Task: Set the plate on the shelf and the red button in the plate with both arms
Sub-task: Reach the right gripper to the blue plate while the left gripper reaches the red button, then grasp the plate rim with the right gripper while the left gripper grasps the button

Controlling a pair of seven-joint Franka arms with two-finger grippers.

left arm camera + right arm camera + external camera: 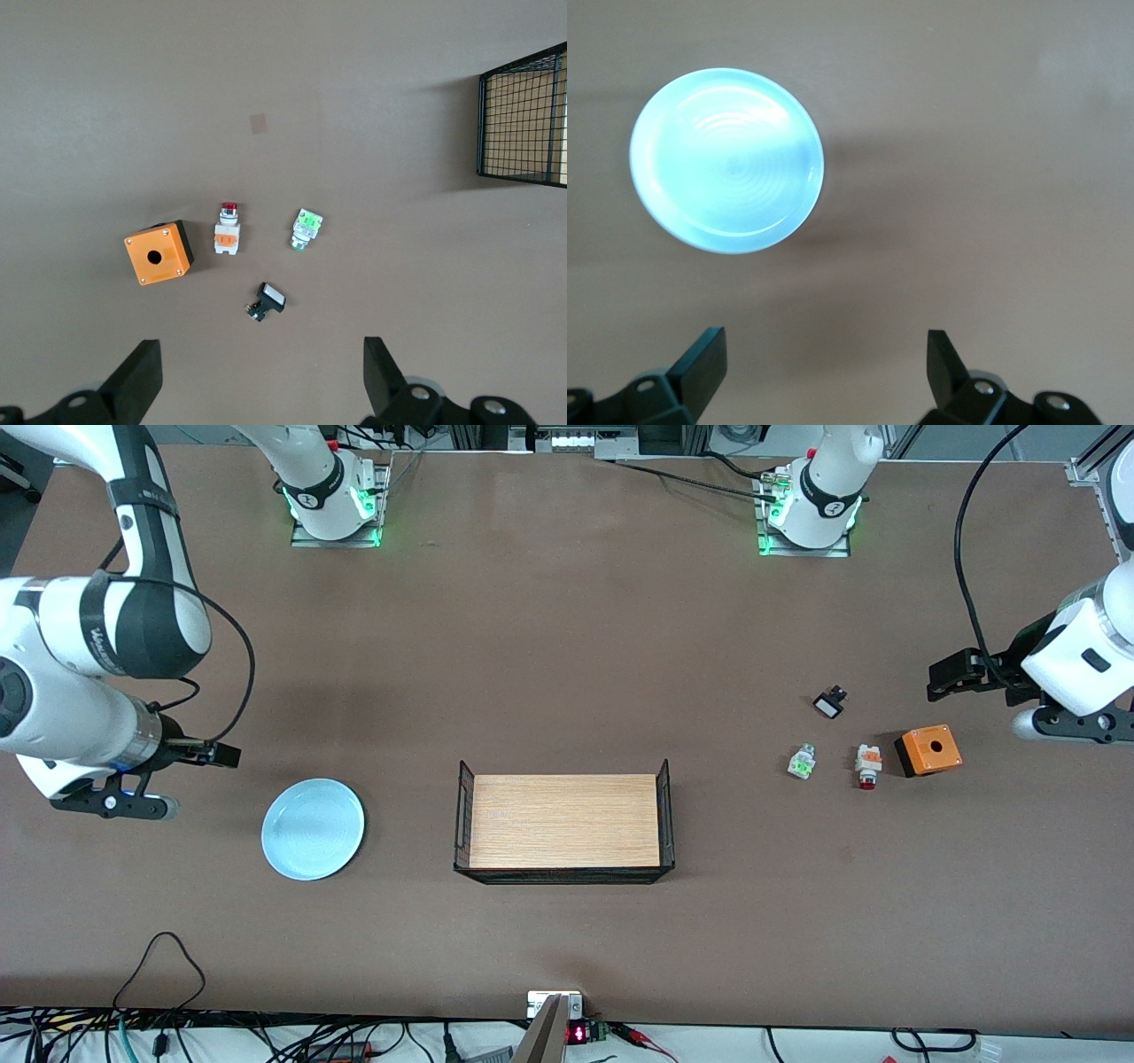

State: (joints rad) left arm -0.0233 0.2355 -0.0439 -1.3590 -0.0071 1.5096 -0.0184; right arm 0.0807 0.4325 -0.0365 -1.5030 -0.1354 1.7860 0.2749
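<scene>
The pale light-blue plate (pixel 313 829) lies flat on the table toward the right arm's end; it also shows in the right wrist view (pixel 726 161). My right gripper (pixel 115 804) hangs over bare table beside the plate, open and empty (pixel 824 367). The red button (pixel 868 766) lies on its side between a green-capped white part and an orange box; it also shows in the left wrist view (pixel 228 232). My left gripper (pixel 1076 726) hangs over bare table at the left arm's end, beside the orange box, open and empty (pixel 261 381).
A black wire basket (pixel 563 875) with a wooden floor stands mid-table, also in the left wrist view (pixel 527 115). Beside the red button lie the green-capped part (pixel 802 762), the orange box with a hole (pixel 928 750) and a small black-and-white switch (pixel 830 703). Cables run along the table's near edge.
</scene>
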